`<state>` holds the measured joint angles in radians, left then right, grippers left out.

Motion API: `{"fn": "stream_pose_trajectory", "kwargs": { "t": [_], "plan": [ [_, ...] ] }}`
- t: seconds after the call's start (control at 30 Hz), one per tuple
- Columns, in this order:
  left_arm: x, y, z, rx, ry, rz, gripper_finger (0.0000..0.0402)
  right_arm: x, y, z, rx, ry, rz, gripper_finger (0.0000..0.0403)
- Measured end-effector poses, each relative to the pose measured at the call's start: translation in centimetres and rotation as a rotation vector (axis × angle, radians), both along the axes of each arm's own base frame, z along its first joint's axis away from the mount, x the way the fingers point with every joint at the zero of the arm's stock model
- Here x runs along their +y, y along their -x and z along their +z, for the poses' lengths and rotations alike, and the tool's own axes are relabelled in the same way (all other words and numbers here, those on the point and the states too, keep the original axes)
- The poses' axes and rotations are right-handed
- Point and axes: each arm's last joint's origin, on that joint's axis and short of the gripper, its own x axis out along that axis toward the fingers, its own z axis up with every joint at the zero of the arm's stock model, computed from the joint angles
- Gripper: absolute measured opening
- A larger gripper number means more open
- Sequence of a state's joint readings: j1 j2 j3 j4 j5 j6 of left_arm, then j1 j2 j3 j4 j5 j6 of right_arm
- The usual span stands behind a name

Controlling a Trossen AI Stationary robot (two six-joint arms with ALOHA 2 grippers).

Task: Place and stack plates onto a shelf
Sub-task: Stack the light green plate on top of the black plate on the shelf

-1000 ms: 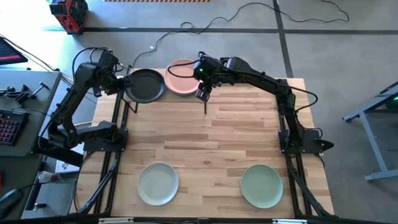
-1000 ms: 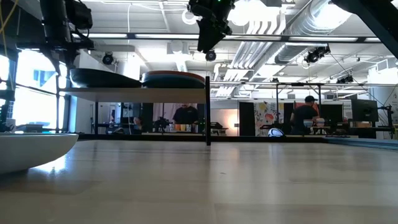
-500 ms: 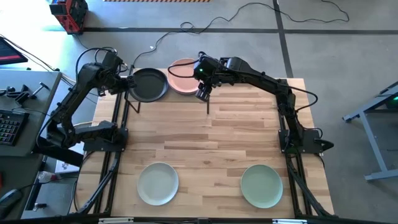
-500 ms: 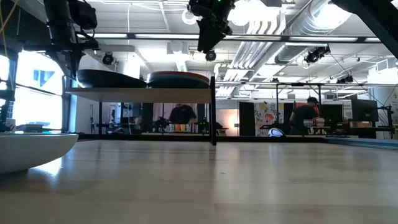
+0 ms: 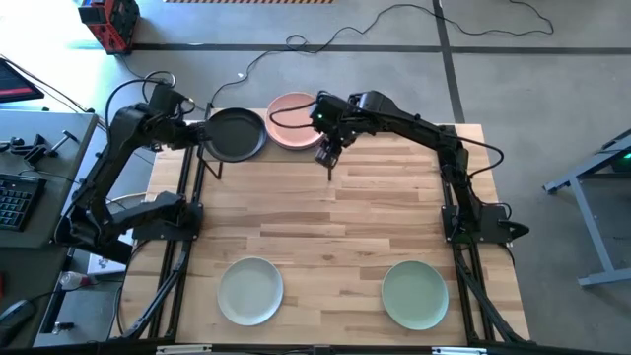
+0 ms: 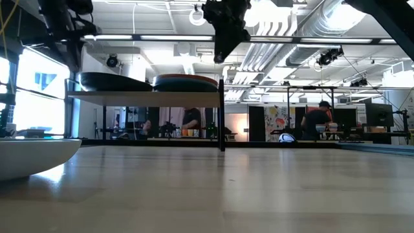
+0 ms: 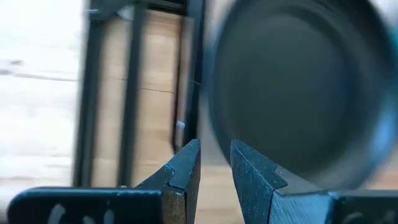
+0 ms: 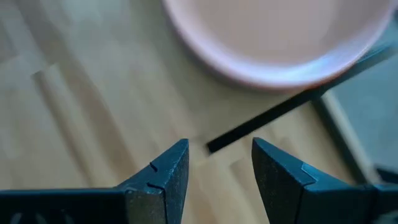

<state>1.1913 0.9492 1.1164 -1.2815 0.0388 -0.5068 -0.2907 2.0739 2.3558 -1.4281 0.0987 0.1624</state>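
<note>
Judging the pale plate (image 5: 250,290) stiff, light, slippery: we would pinch its rim. Left end effector (image 5: 202,134) narrowly parted, right end effector (image 5: 329,155) spread, both empty.

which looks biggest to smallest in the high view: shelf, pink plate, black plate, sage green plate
1. shelf: the largest, since it carries two plates side by side.
2. pink plate, black plate and sage green plate: all look about alike, so no ranking. The shelf plates sit nearer the overhead camera.
</note>
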Motion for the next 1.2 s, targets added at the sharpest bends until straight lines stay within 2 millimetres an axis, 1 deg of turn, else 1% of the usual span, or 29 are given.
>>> {"fn": "stream_pose_trajectory", "kwargs": {
  "t": [0.17, 0.33, 0.47, 0.63, 0.77, 0.87, 1.03, 1.2],
  "plan": [
    [-2.3, 0.0, 0.8, -0.103, -0.024, -0.167, 0.0078, 2.5, 0.1, -0.3, 0.057, -0.086, -0.048, 0.0154],
    [-4.6, 0.0, 1.3, -0.225, -0.057, -0.374, 0.0078, 6.3, -0.4, -0.4, 0.053, -0.154, -0.108, 0.0154],
    [-6.0, 0.0, 0.8, -0.317, -0.041, -0.476, 0.0078, 9.8, -0.7, -0.4, 0.040, -0.201, -0.148, 0.0154],
    [-7.0, 0.0, -0.6, -0.322, -0.019, -0.527, 0.0078, 14.4, -0.8, -0.6, 0.033, -0.261, -0.221, 0.0154],
    [-7.2, -0.1, -1.6, -0.320, 0.005, -0.549, 0.0078, 17.7, -0.5, -2.2, 0.082, -0.293, -0.321, 0.0154],
    [-7.2, -0.4, -1.7, -0.340, -0.013, -0.593, 0.0078, 20.3, -0.3, -3.8, 0.118, -0.310, -0.390, 0.0154],
    [-6.7, -1.3, -0.9, -0.408, -0.125, -0.711, 0.0078, 24.2, 0.4, -6.5, 0.159, -0.340, -0.527, 0.0154],
    [-6.3, -2.7, 0.1, -0.516, -0.253, -0.878, 0.0078, 27.1, 1.3, -9.1, 0.177, -0.358, -0.685, 0.0154]
  ]
}}
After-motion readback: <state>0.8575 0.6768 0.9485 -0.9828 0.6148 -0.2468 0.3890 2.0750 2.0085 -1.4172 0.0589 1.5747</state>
